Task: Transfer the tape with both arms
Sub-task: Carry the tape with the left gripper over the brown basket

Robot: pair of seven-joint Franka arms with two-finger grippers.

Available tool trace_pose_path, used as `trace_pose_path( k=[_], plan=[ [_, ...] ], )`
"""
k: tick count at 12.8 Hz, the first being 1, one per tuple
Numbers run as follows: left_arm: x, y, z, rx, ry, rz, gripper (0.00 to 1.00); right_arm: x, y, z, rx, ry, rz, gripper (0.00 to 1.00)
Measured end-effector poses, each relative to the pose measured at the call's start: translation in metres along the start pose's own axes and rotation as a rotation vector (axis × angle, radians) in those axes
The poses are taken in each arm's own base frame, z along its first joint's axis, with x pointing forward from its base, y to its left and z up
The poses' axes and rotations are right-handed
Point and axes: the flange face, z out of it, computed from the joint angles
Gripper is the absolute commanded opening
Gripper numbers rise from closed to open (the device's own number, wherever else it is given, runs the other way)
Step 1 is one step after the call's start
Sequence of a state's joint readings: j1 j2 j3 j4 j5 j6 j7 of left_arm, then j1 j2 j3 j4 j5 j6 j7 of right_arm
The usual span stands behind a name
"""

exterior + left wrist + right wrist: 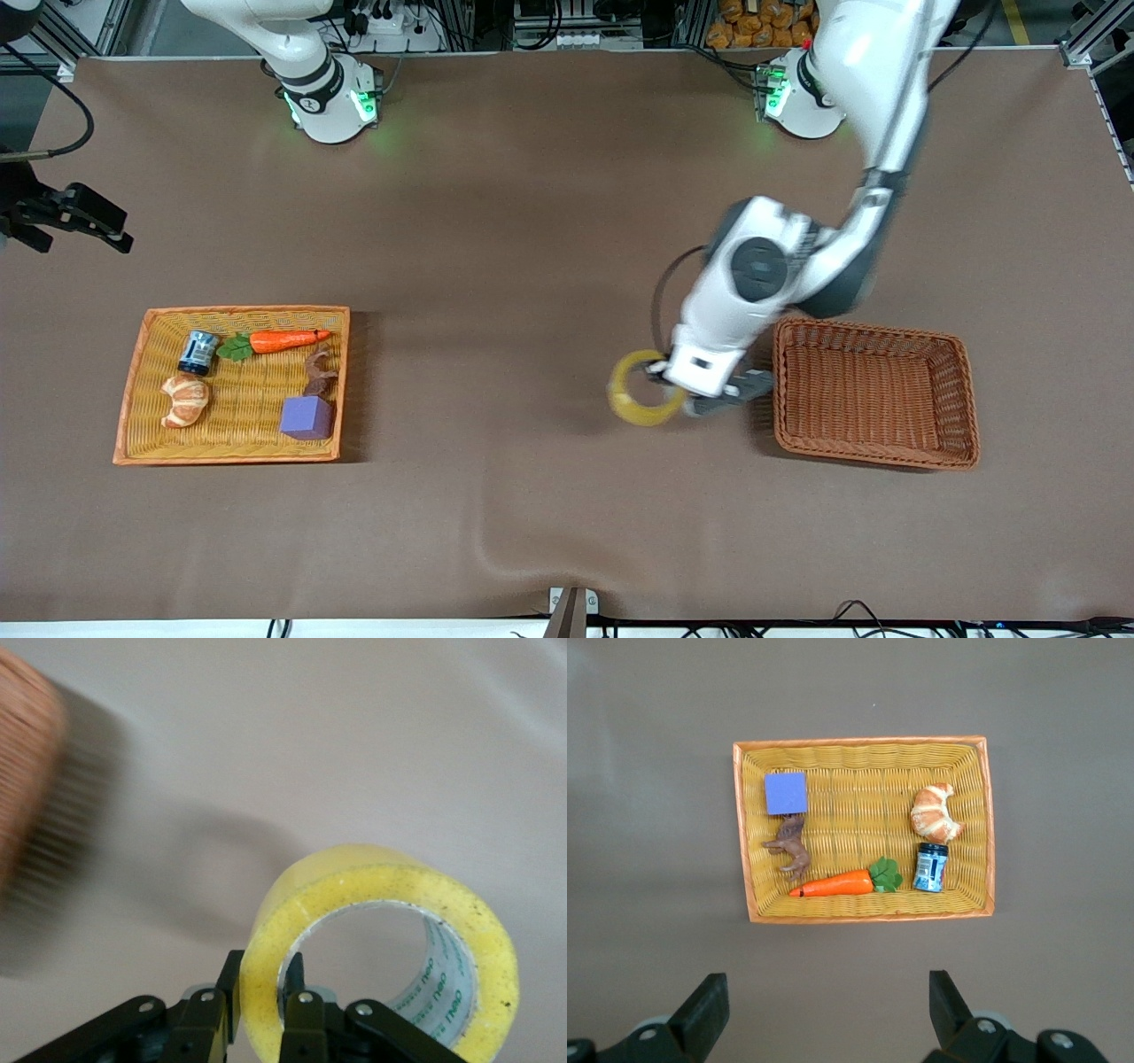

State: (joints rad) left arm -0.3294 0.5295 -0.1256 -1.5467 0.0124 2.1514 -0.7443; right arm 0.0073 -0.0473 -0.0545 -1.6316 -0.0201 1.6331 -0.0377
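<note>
The tape [640, 409] is a yellow translucent ring held up off the table, next to the brown basket [873, 454] and toward the right arm's end from it. My left gripper [662, 376] is shut on the ring's wall, one finger inside the core and one outside. In the left wrist view the tape [372, 886] is held roughly flat between the fingers [211, 1014], and the left gripper [261, 992] pinches its wall. My right gripper [824, 1010] is open and empty, high over the table beside the orange tray [859, 742].
The orange tray [133, 390] holds a purple cube [306, 416], a carrot [283, 340], a croissant [184, 399], a small can [198, 351] and a brown figure [317, 372]. The brown basket [27, 771] holds nothing.
</note>
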Motion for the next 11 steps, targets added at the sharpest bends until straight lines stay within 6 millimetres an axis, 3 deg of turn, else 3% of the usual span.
trace_pose_path(
  k=[3,6,8,11],
  plan=[
    [0.057,-0.102,-0.025,0.053,-0.057,0.162,0.0,-0.001,0.002,0.001,0.001,-0.01,0.002,1.0],
    [0.092,-0.18,-0.016,0.058,-0.094,0.3,0.0,-0.003,0.001,0.002,0.002,-0.03,0.0,1.0],
    [0.107,-0.224,-0.005,0.055,-0.122,0.363,0.0,-0.004,0.0,0.003,0.006,-0.034,-0.003,1.0],
    [0.118,-0.265,0.026,0.048,-0.173,0.404,0.0,-0.004,-0.003,0.002,0.024,-0.033,-0.004,1.0]
  ],
)
